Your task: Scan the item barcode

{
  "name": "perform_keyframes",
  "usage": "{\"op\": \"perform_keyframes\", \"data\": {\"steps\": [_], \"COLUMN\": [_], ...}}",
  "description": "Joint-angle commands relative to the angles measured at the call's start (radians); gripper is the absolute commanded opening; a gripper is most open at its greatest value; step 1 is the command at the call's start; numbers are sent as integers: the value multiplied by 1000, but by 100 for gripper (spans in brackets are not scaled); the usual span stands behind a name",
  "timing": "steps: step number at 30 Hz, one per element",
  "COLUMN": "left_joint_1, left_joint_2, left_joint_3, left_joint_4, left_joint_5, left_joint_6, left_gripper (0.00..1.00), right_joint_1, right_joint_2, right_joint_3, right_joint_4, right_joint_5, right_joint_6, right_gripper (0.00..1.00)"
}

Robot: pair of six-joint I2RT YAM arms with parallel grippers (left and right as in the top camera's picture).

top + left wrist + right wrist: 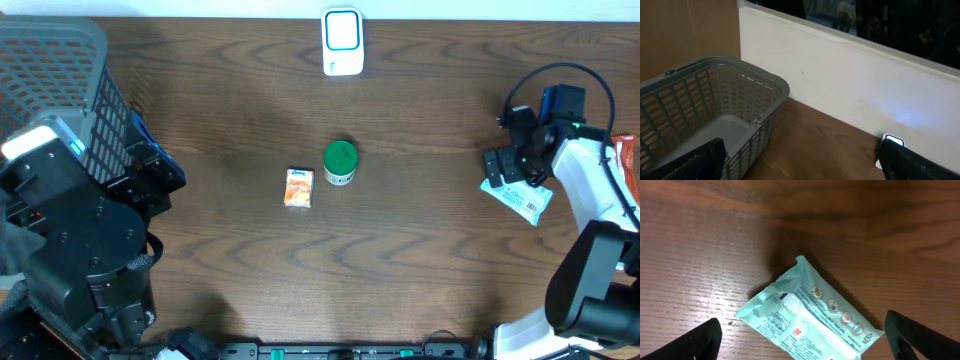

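Hanging wide and empty, right fingers (695, 345) sit over a teal packet (810, 315) lying flat on the tabletop (690, 230), right side. Also wide and empty, left fingers (695, 162) are by the basket (765, 85). At far edge, scanner (342, 42).

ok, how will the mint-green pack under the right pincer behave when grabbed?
Soft film pack: wrinkled skin suggests it will sag, not stay stiff. Glossy wrap may slip. Lies flat on the table, so unlikely to roll or tip.
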Motion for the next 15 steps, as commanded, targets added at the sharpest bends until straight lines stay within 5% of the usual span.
{"op": "perform_keyframes", "data": {"steps": [1, 15], "left_joint_1": [3, 3], "left_joint_2": [2, 2], "left_joint_3": [-1, -1], "left_joint_4": [0, 0], "left_joint_5": [-24, -24], "left_joint_6": [-1, -1], "left_gripper": [98, 98], "right_joint_1": [-5, -24], "right_joint_2": [52, 137], "right_joint_3": [1, 1], "right_joint_4": [-11, -5], "right_joint_5": [-43, 184], "right_joint_6": [-36, -58], "right_gripper": [96, 92]}}
